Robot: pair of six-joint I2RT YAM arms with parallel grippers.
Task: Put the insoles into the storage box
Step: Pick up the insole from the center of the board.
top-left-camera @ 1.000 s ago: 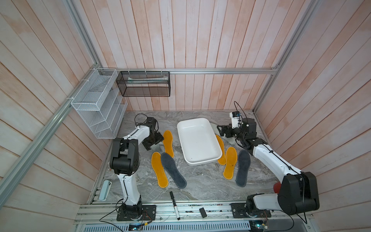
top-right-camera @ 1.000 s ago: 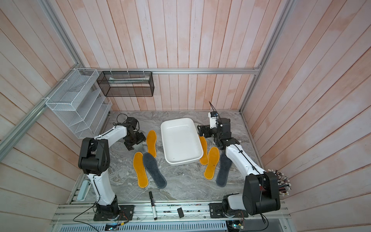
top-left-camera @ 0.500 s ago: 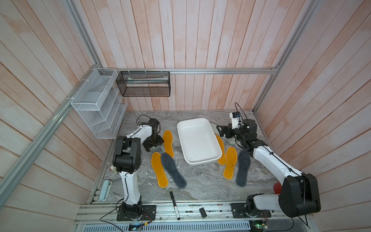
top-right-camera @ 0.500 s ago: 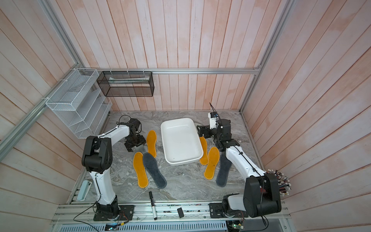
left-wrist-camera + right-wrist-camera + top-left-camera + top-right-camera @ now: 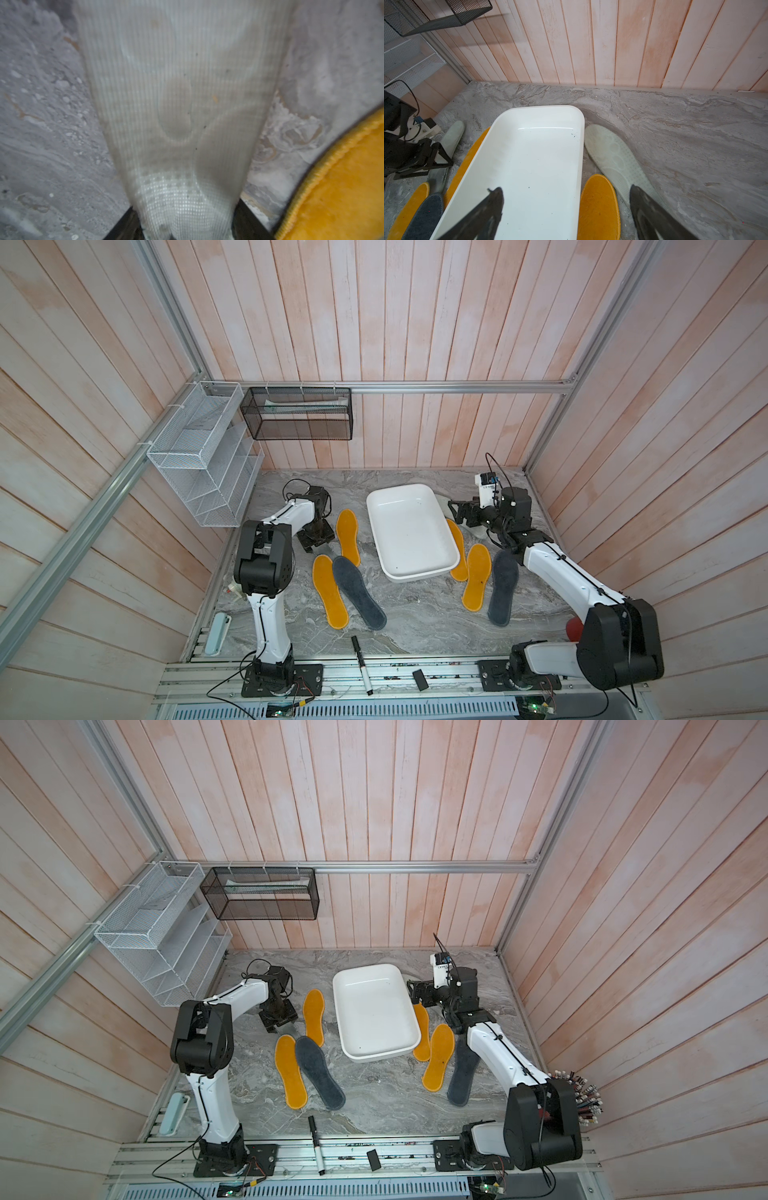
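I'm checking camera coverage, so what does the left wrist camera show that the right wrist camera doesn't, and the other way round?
Left wrist only: the embossed pattern on the pale insole, close up, its end in the left hand. Right wrist only: the white box with nothing in it, a second pale insole beside it, a grey insole, the wooden wall. Both: the marble table, a yellow insole, and that first pale insole.

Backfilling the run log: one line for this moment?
left gripper: astride pale insole, grip unclear | right gripper: open, holding nothing | storage box: empty
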